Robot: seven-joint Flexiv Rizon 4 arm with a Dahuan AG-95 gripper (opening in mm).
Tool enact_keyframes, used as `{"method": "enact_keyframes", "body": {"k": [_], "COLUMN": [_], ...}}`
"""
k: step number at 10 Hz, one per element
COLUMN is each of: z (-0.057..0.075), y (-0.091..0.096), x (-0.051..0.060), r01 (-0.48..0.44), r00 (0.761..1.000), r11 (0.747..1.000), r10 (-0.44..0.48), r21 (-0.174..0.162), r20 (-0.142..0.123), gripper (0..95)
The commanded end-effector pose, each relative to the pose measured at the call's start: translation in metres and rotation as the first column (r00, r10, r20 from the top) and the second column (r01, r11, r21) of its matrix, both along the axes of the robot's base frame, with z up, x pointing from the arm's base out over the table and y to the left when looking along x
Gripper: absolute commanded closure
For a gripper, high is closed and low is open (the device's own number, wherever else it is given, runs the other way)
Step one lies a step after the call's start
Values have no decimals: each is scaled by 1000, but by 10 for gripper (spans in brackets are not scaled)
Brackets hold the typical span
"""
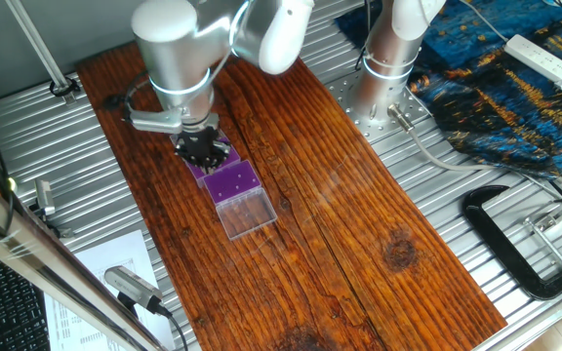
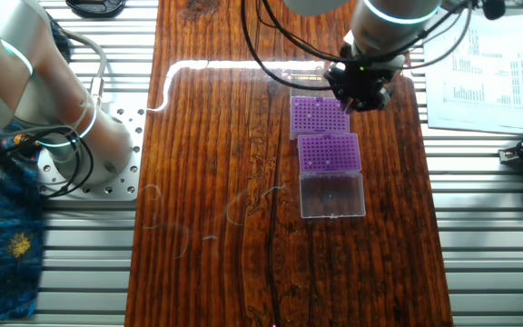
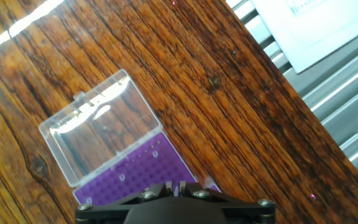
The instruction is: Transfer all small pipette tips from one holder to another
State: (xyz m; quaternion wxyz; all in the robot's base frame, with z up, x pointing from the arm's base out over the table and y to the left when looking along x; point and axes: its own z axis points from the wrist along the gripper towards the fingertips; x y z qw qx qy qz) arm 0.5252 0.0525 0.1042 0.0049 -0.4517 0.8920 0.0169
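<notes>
Two purple racks lie end to end on the wooden board. The far rack point(image 2: 317, 118) sits under my hand. The near rack point(image 2: 329, 152) has its clear lid point(image 2: 332, 195) folded open; the far rack shows in the hand view point(image 3: 135, 177) with its lid. A few small pipette tips point(image 3: 122, 178) show as white dots in the near rack's holes. My gripper point(image 2: 361, 94) hovers low over the far rack's right edge point(image 1: 201, 152). In the hand view my gripper point(image 3: 175, 186) has its fingers nearly together, with a thin pale sliver between them that looks like a tip.
A second arm's base point(image 1: 388, 68) stands on the metal table beside the board. A black clamp point(image 1: 515, 244), a power strip point(image 1: 540, 57) and blue cloth point(image 1: 515, 97) lie to one side. Printed papers point(image 2: 479, 64) lie on the other side.
</notes>
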Motion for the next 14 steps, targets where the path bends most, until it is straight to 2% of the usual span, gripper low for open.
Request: {"method": "enact_keyframes", "body": {"k": [1, 4, 6, 9, 14], "z": [-1, -6, -15, -20, -27], "y": [2, 3, 2, 13, 11], "x": [3, 8, 9, 7, 5], "r01": [8, 13, 12, 36, 37], "r00": [1000, 1000, 1000, 999, 999], "r11": [1000, 1000, 1000, 999, 999], "r10": [-8, -13, -12, -36, -37], "r21": [1, -4, 9, 3, 7], "r20": [0, -1, 0, -3, -4], "gripper": [950, 950, 950, 950, 950]}}
